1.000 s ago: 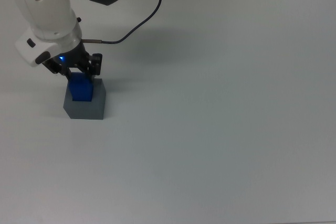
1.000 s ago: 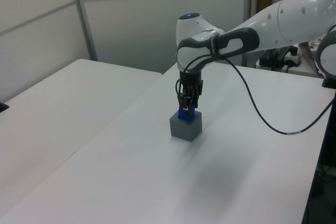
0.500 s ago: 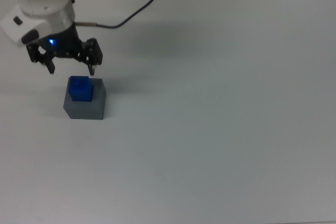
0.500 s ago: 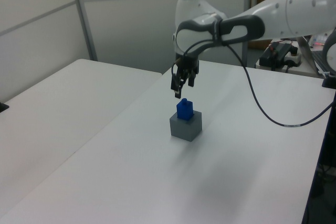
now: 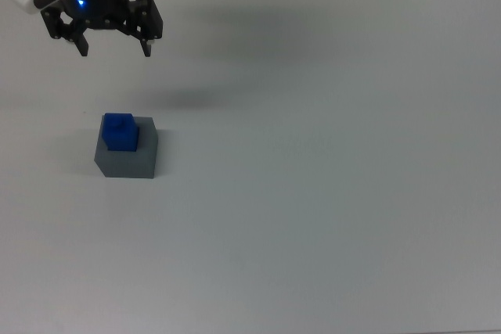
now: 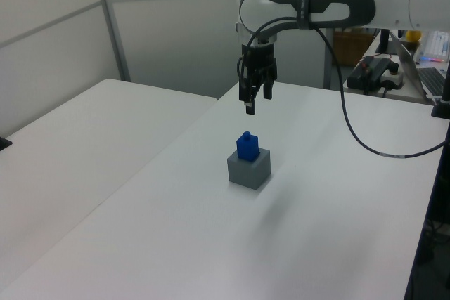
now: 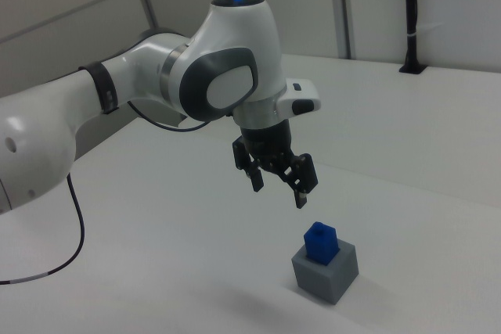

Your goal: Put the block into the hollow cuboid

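I've got the block [image 5: 120, 131] sitting upright in the hollow cuboid [image 5: 127, 154], top half poking out. In the top view, my gripper [image 5: 114, 43] hangs at about 12 o'clock from it, well apart.

white table [image 6: 176, 244] | second white table [image 6: 77, 131] beside | pale panelled wall [image 6: 169, 26] behind

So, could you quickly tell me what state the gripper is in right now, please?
Gripper: open and empty, raised clear above the block, which stands in the hollow cuboid.
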